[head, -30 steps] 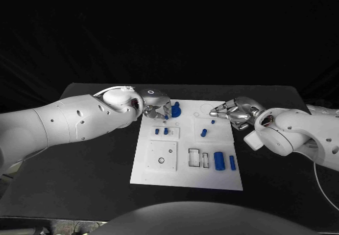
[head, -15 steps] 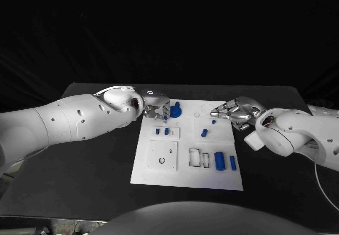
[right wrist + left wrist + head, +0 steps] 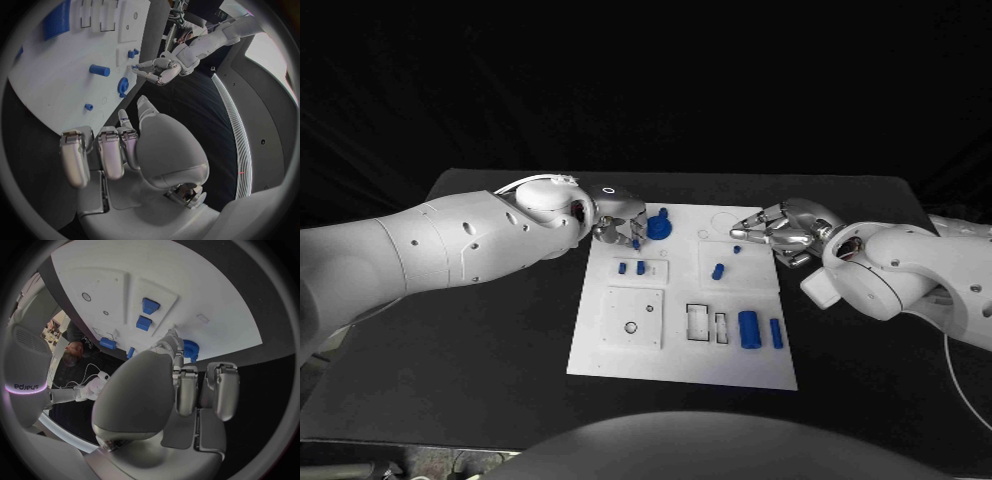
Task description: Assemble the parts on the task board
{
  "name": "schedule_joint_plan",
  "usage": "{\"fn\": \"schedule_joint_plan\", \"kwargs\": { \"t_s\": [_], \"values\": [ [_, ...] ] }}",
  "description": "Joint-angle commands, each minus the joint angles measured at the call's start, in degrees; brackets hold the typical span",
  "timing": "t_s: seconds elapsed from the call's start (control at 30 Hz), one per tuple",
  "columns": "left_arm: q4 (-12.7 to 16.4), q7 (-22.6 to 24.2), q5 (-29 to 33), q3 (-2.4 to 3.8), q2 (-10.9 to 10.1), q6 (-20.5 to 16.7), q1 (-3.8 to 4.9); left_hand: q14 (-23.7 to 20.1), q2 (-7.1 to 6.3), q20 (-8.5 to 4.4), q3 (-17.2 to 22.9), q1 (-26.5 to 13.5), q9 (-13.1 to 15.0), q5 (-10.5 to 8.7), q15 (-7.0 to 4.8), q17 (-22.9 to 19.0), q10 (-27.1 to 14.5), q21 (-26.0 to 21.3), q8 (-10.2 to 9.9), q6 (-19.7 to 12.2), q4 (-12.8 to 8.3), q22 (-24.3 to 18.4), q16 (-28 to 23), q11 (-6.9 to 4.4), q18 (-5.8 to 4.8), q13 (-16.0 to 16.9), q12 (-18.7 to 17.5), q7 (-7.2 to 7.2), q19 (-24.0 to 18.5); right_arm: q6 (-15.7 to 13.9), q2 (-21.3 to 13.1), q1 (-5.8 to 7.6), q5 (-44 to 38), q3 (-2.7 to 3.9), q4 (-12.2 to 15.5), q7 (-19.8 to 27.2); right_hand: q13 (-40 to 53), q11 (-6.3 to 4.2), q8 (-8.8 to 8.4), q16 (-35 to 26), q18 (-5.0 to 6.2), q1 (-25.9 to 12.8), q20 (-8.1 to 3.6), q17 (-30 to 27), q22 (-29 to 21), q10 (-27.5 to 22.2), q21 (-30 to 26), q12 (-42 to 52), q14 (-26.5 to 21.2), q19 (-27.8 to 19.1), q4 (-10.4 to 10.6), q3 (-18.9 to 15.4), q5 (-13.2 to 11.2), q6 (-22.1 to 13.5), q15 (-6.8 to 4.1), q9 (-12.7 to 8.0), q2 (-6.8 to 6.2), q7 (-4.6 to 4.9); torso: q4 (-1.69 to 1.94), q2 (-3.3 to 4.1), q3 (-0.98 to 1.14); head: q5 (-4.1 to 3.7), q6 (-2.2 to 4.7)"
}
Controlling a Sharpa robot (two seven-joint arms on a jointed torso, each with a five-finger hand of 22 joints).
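Note:
The white task board (image 3: 678,352) lies mid-table. At its far left corner stands a blue gear (image 3: 658,228), also in the left wrist view as the gear (image 3: 189,347). Just left of it, my left hand (image 3: 617,222) pinches a small blue part (image 3: 635,241) at its fingertips over the board. The right wrist view shows this left hand (image 3: 159,67) too. My right hand (image 3: 780,229) hovers at the board's far right edge, its fingers (image 3: 112,150) curled in with nothing in them. A tiny blue part (image 3: 734,248) lies just below it.
Two small blue pieces (image 3: 632,268) sit in a raised plate. A blue peg (image 3: 717,270) lies mid-board. A thick blue cylinder (image 3: 749,329) and a thin one (image 3: 775,333) lie near the right edge, beside rectangular slots (image 3: 697,321). Black table (image 3: 488,340) surrounds the board.
My left hand has drawn slightly left, away from the gear. The right hand has barely moved.

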Motion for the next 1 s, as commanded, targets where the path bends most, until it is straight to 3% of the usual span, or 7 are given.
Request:
{"fn": "schedule_joint_plan", "kwargs": {
  "t_s": [0.03, 1.0],
  "values": [
    [-0.03, -0.60, 0.21, -0.01, 0.23, 1.96, 0.05, 5.79, 0.24, -0.39, 0.29, -0.44, 0.07, 0.20, 0.34, 14.80, -0.26, -0.20, 0.10, -0.34, 0.19, 14.68, 0.04, -0.01, -0.14, -0.06, -0.25, 0.19, 4.97, 0.86, 0.08, -0.05, -0.19, -0.01, 0.03, 0.03, 14.95, 0.12, 0.25, 0.23, -0.81, 0.21, 0.44, 15.06, 15.05, 6.38, 0.26, -0.22, 5.98, 6.00, -0.15, -0.26, 0.16, 0.31, 0.28, 0.06, 0.41, -0.18, 0.04, 0.00, -0.02, 0.06, 0.00],
    [-1.25, -0.23, 0.21, -0.12, 1.60, 4.44, -0.06, 5.62, 0.31, -0.40, 0.52, -0.41, -0.01, 0.20, 0.33, 14.38, -0.59, -0.72, -0.16, -0.69, 0.21, 14.48, -0.18, -0.02, 0.01, -0.05, -0.27, 0.18, 4.48, 1.24, 0.16, -0.05, -0.17, -0.01, 0.14, -0.29, 14.95, 0.12, 0.28, 0.23, -0.81, 0.27, 0.44, 15.06, 15.05, 6.38, 0.26, -0.22, 5.98, 6.00, -0.16, -0.27, 0.16, 0.34, 0.28, 0.06, 0.44, -0.18, -0.04, -0.01, 0.01, -0.13, 0.00]
  ]
}}
